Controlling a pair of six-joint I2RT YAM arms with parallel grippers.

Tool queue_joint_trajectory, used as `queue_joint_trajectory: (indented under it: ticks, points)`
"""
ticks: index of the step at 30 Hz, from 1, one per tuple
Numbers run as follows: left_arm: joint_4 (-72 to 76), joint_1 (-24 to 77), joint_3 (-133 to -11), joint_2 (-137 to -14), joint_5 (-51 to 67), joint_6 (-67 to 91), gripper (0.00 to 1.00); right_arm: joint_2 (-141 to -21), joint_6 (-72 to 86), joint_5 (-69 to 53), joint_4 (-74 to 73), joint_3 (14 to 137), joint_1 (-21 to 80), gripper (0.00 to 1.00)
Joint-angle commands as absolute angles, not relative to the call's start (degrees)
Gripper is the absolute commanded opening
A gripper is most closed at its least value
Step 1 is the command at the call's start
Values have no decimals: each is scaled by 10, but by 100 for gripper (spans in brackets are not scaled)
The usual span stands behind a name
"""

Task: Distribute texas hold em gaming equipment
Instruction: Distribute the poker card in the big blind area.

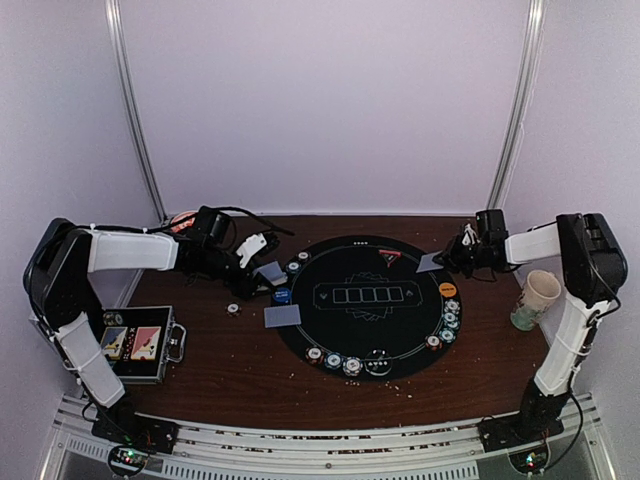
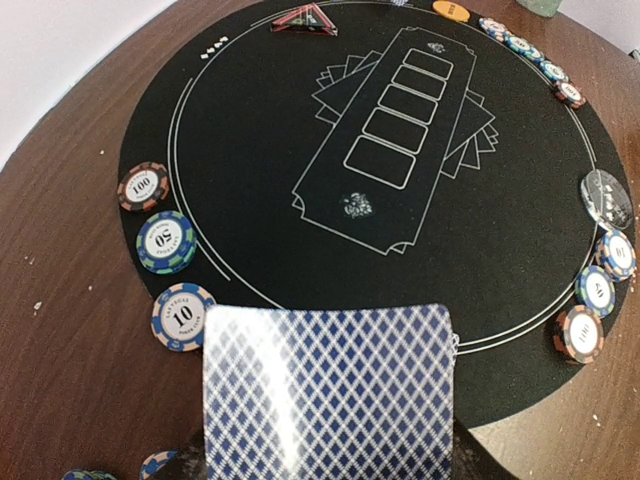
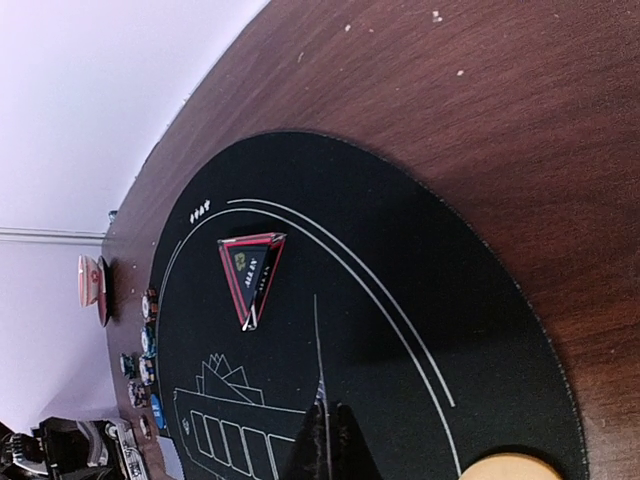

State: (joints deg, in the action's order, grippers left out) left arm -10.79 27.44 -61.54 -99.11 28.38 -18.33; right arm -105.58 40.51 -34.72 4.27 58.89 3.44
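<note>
Left gripper [image 1: 262,262] is clamped on a deck of blue-backed cards [image 2: 330,390], carrying it flat over the edge of the black mat [image 1: 400,335]. Three chips [image 2: 165,241] sit on the mat's rim just to one side of it. Right gripper [image 1: 450,258], across the mat, is closed on a single card [image 1: 430,263], which its own camera sees edge-on between the fingers [image 3: 340,450]. The red triangle marker [image 3: 250,275] lies just ahead of that gripper, and the orange button [image 1: 447,290] sits close beside it toward the arm bases. The chips look largely dealt out: one row by the left gripper, a second row [image 1: 450,320] past the orange button on the right gripper's side, and a third row [image 1: 335,360] with a silvery button [image 2: 607,198] on the rim nearest the bases. I can make out no chips by the triangle. A blue button [image 1: 283,296] and a loose card [image 1: 282,316] lie on the mat's edge, a little nearer the bases than the left gripper, and a stray chip [image 1: 232,308] rests on the bare wood beyond them. The cards seem the unfinished part. Only that one is down, one is in the right gripper, the left holds the rest of the deck, and the five boxes [image 1: 372,295] at the mat's centre are bare, so most of the dealing appears to lie ahead.
</note>
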Motion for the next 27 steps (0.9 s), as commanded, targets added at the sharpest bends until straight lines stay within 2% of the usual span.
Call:
queue_joint_trajectory:
  ticks: [1,15,18,24,27]
  points:
    - [-96,277,-623,-996,298,-194,59,-1073,386,-350,18,608,19,0]
    - [-97,279,-624,-998,299,-197,59,-1102,358,-329,-40,652,7,4]
    - [-97,279,-624,-998,299,-197,59,-1106,353,-321,-52,660,5,12]
    - [-97,279,-624,-998,299,-197,59,-1105,341,-289,-80,672,0,36]
    - [-97,278,-623,-998,299,-197,59,-1100,335,-262,-98,679,-1,43]
